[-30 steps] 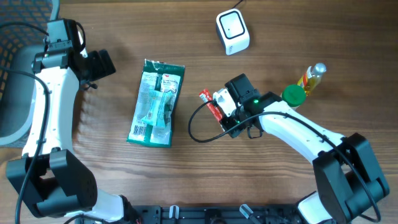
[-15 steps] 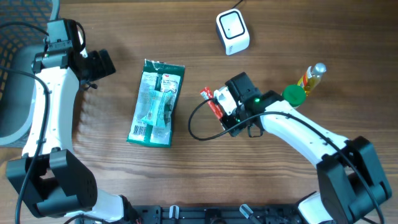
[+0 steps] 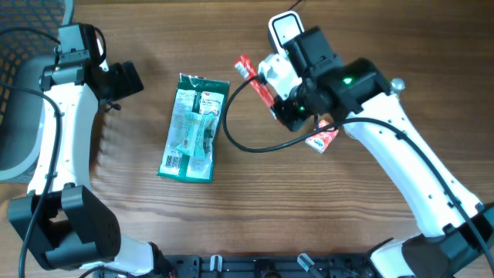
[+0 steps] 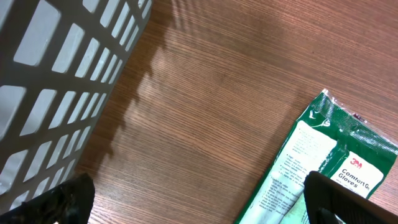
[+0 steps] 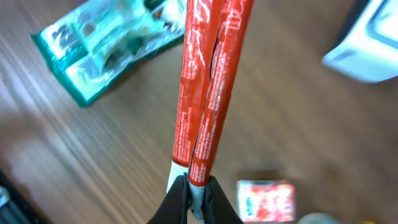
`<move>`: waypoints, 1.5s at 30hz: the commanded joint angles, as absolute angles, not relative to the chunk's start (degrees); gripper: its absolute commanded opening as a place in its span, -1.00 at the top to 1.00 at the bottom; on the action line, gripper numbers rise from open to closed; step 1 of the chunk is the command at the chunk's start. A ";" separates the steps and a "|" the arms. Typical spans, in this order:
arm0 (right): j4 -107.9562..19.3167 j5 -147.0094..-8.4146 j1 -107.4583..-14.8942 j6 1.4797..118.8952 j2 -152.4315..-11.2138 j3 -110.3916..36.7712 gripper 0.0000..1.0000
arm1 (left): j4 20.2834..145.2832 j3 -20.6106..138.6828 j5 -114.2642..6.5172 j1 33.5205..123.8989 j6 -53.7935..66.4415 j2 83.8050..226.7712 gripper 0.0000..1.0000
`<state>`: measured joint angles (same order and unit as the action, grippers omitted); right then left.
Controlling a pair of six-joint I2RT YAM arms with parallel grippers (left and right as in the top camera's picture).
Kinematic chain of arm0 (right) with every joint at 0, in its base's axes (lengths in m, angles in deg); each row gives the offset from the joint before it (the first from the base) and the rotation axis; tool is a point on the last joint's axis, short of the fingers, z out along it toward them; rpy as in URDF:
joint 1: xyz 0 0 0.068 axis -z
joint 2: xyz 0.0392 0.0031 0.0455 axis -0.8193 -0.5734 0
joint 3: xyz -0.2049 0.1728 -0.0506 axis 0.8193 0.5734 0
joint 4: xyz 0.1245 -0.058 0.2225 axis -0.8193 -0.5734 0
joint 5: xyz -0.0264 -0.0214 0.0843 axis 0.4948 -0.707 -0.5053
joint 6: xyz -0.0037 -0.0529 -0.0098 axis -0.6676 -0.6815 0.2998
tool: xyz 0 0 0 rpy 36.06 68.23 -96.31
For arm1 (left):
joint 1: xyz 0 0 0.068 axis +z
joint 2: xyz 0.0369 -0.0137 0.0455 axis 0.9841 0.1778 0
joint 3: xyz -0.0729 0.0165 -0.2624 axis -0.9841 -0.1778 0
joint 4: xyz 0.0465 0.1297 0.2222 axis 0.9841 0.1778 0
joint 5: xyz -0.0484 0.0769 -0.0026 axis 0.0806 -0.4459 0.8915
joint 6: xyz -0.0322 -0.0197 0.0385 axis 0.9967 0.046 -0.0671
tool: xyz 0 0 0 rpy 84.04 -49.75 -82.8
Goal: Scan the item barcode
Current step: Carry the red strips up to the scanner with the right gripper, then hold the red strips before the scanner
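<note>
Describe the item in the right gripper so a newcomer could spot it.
On the wooden table, find the white scanner. Beside it, the right gripper holds a long, slim red packet in shut jaws. Unlike the broad green glove pack lying flat, it is held aloft.

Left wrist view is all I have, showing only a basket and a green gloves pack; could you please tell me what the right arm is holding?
Observer: The right end effector is shut on a red stick packet.
Operator: Thank you. Where is the scanner?
Observer: The white scanner sits at the top of the overhead view, just beyond that arm's wrist.
Operator: Is anything else nearby?
Observer: A small red and white packet lies on the table, partly under the right arm.
</note>
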<state>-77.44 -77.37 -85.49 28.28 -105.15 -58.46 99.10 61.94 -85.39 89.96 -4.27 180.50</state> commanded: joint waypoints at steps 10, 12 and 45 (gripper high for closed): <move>-72.07 -55.23 -85.36 16.30 -105.07 -59.99 0.92 | 98.97 62.36 -84.95 90.17 -4.13 180.39 -1.00; -68.74 -47.49 -85.30 15.21 -106.25 -59.99 0.92 | 98.97 62.36 -84.95 90.15 -4.16 180.39 -1.00; -27.72 -12.55 -80.60 -13.67 -140.24 -59.99 0.92 | 98.97 62.36 -84.95 90.15 -4.13 180.39 -1.00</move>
<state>-27.00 -13.86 -80.36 -11.98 -138.73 -59.18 99.10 61.94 -85.39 89.96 -4.27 180.50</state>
